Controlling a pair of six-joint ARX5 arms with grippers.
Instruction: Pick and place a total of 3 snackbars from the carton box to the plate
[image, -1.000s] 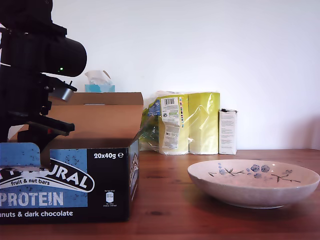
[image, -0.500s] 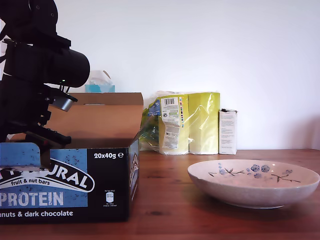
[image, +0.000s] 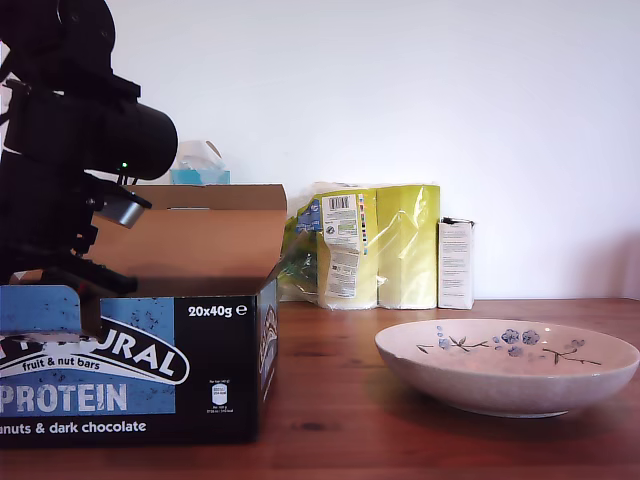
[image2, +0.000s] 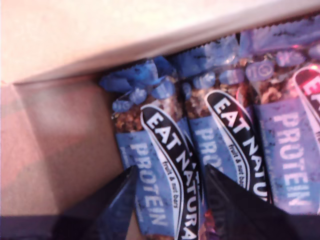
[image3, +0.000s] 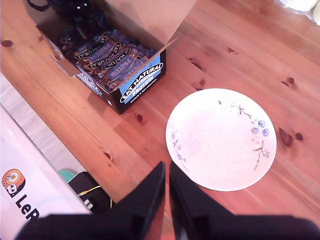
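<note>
Inside the carton box (image: 150, 340), at the exterior view's left, your first end effector (image2: 167, 195) hangs with its jaws spread on either side of one of the snackbars (image2: 160, 170), which lie packed side by side. To the box's right in that view, well apart on the wooden counter (image: 330, 400), sits the plate (image: 507, 365) with nothing on it. Your second end effector (image3: 166, 195) hovers high above the counter beside the plate, its jaws pressed nearly together and holding nothing.
</note>
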